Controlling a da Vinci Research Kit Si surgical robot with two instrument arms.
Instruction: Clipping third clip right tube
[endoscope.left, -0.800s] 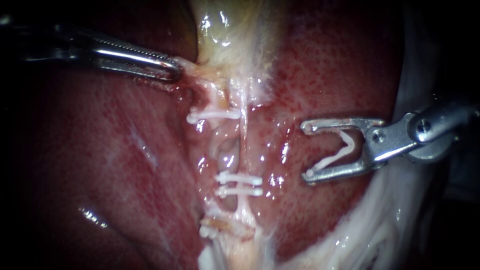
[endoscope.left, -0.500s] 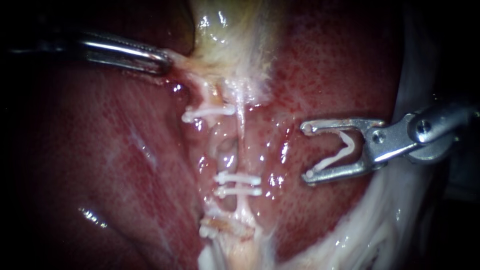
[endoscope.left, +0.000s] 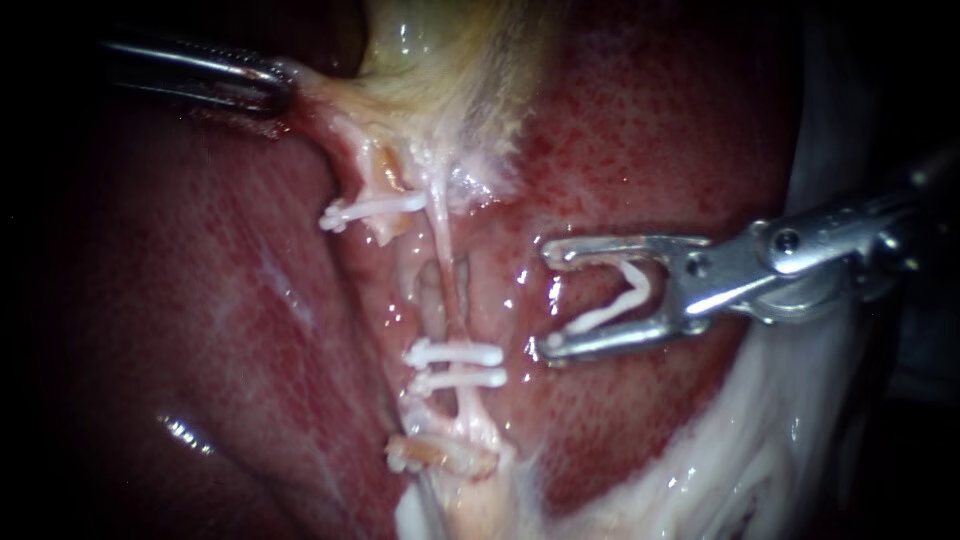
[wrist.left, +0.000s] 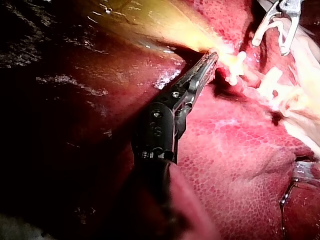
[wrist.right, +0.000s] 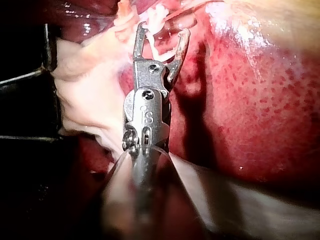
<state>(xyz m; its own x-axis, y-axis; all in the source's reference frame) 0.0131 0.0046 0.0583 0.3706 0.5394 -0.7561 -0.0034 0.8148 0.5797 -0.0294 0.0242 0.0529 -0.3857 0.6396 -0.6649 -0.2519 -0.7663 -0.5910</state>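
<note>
Left instrument: jaws grip the gallbladder edge. Right instrument: spread jaws hold a clip, with bare liver between them and the tube.

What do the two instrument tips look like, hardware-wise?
Left instrument: slim, straight steel jaws with fine serrated teeth, on a dark wrist with small pins. Right instrument: bright steel, a wider fork of two smooth jaws with hooked tips, a round pivot pin, engraved marks on its wrist. No cables visible.
</note>
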